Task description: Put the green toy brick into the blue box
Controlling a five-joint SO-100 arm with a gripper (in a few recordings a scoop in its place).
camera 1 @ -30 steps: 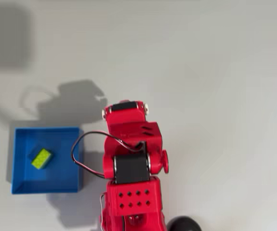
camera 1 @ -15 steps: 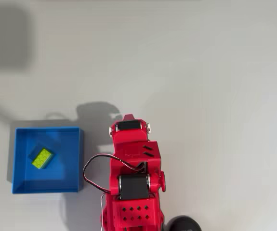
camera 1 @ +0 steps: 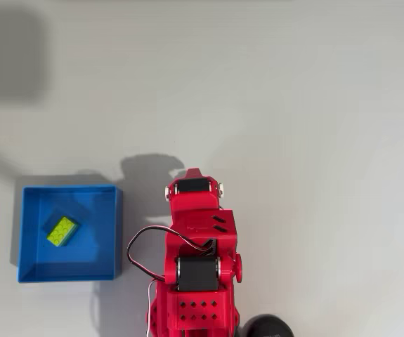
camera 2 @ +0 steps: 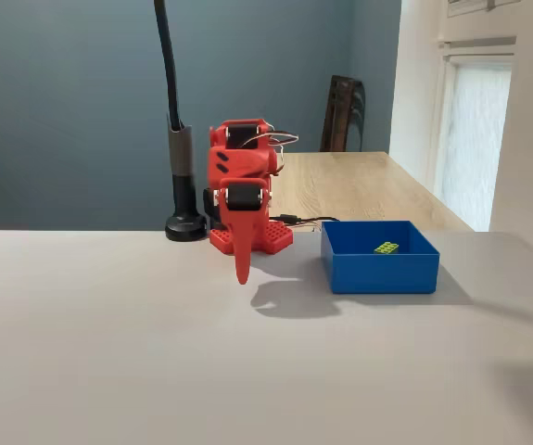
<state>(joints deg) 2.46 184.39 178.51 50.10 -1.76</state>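
**Inspector:** One green toy brick (camera 1: 61, 231) is on record, and it lies flat on the floor of the blue box (camera 1: 116, 232), studs up, turned at an angle, nearer the box's left wall in the overhead view. The fixed view agrees: the brick (camera 2: 386, 247) sits inside the box (camera 2: 377, 269), below the rim.

**Clerk:** Then the placement counts as complete?

**Inspector:** In my judgement, yes. The brick is inside and nothing touches it. The red arm (camera 1: 196, 260) is folded over its own base, apart from the box, on the pale surface (camera 1: 314, 140). At most, what remains is for the arm to settle at rest.

**Clerk:** And the fingers?

**Inspector:** The gripper (camera 2: 242, 271) points down at a slant just above the surface, beside the box and clear of it. The fingers appear together in a single narrow tip, with no gap showing and nothing held between them.

**Clerk:** Any brands, labels or writing?

**Inspector:** None legible. The box, brick and arm carry no readable marking. The black stand (camera 2: 184, 222) behind the arm and the wooden table (camera 2: 359, 185) further back are likewise unmarked, as far as can be made out.
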